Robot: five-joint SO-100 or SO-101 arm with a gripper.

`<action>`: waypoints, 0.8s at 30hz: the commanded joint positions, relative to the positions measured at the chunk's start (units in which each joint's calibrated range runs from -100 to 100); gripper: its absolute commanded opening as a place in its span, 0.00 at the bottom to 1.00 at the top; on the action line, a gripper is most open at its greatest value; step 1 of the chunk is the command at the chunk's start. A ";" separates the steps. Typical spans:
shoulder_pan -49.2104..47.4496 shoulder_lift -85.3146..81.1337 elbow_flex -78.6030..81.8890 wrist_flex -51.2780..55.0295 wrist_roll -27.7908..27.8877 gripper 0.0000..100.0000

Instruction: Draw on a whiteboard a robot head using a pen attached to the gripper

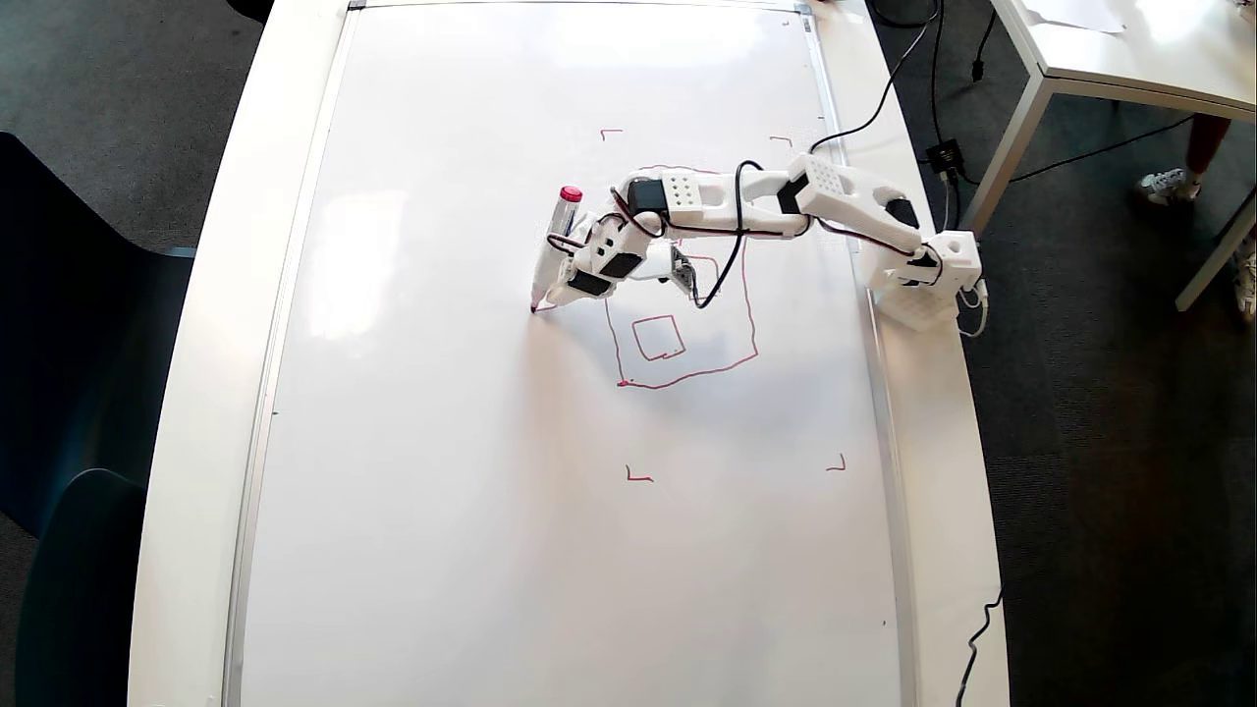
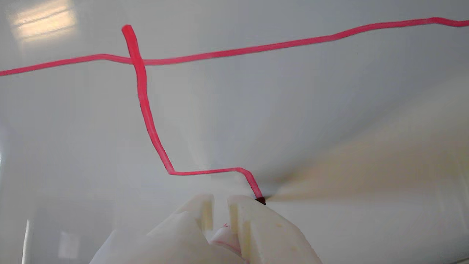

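The whiteboard (image 1: 442,491) covers most of the table in the overhead view. On it is the red robot head (image 1: 687,374): an outline with a small square inside, partly hidden under the arm. My gripper (image 1: 558,290) reaches left past the outline and is shut on the pen (image 1: 552,250), which has a white barrel and a red cap on top. The pen's tip touches the board at a short red stroke left of the outline. In the wrist view the right white finger is just beside the dark pen tip (image 2: 261,200), which ends a stepped red line (image 2: 146,110) crossing a long one.
Four small red corner marks (image 1: 638,478) surround the drawing. The arm's base (image 1: 923,285) sits on the white table rim at the right, with black cables leading off. A dark chair (image 1: 59,393) stands to the left and another table (image 1: 1129,49) at the top right.
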 commanded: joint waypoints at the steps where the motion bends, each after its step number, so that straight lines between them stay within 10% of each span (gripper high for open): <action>1: 0.90 1.92 -1.14 -1.96 0.36 0.01; 24: 8.78 -6.97 12.48 4.21 4.38 0.01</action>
